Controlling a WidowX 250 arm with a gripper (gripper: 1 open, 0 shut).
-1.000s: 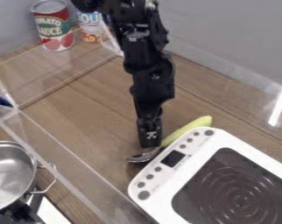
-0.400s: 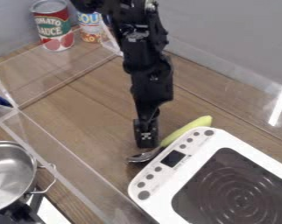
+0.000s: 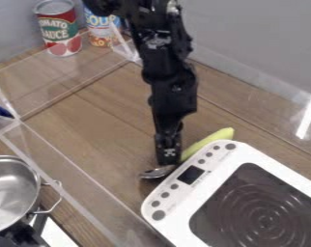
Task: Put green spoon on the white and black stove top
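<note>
The green spoon (image 3: 208,142) lies on the wooden table just beyond the far left corner of the white and black stove top (image 3: 170,205). Its yellow-green handle points up-right and its silver bowl (image 3: 151,174) rests by the stove's corner. My gripper (image 3: 166,154) points straight down over the spoon's neck, low at the table. Its jaws stand open, with the fingers on either side of the spoon; whether they touch it is unclear. The stove's black ringed surface (image 3: 268,207) is bare.
A steel pot (image 3: 6,193) sits at the lower left behind a clear plastic wall (image 3: 68,183). A tomato can (image 3: 56,27) and a second can (image 3: 101,24) stand at the back. A clear barrier (image 3: 268,92) runs along the right side.
The arm's upper links have leaned slightly to the right. The gripper has shifted slightly to the right with them over the spoon, still open.
</note>
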